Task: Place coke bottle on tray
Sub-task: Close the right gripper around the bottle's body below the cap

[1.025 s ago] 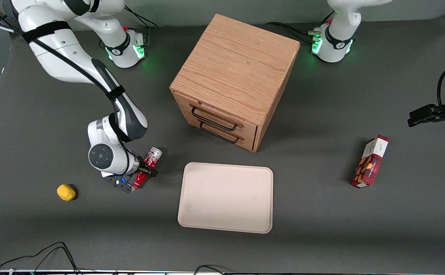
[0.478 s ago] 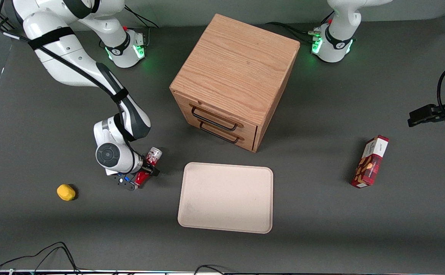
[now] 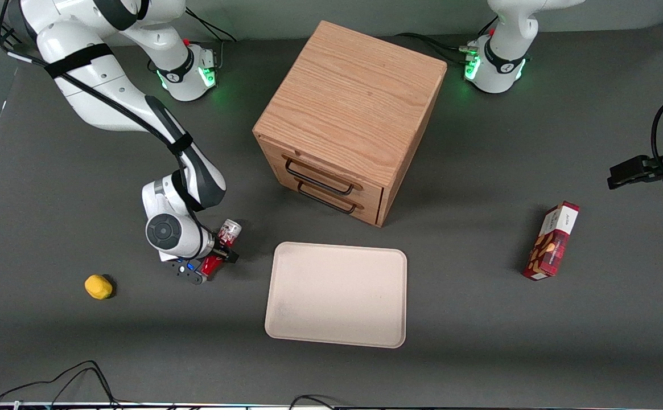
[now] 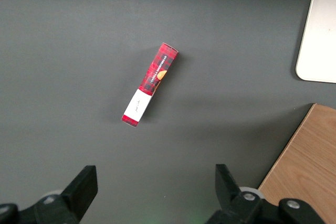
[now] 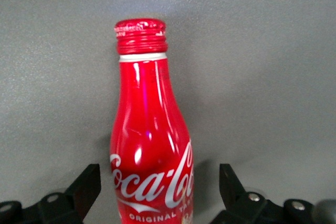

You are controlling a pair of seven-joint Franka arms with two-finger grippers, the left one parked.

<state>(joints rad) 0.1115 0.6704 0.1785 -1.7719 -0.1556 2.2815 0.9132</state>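
Note:
The coke bottle is red with white script and lies on its side on the dark table. Its silvery base points away from the front camera. My right gripper is low over the bottle, open, with one finger on each side of the body. In the right wrist view the bottle fills the space between the fingers of the gripper, with a gap on each side, and the red cap points away from the wrist. The beige tray lies beside the bottle, toward the parked arm's end.
A wooden drawer cabinet stands farther from the front camera than the tray. A small yellow object lies toward the working arm's end. A red snack box lies toward the parked arm's end and also shows in the left wrist view.
My right wrist has come down a little and settled over the bottle. The bottle has not moved.

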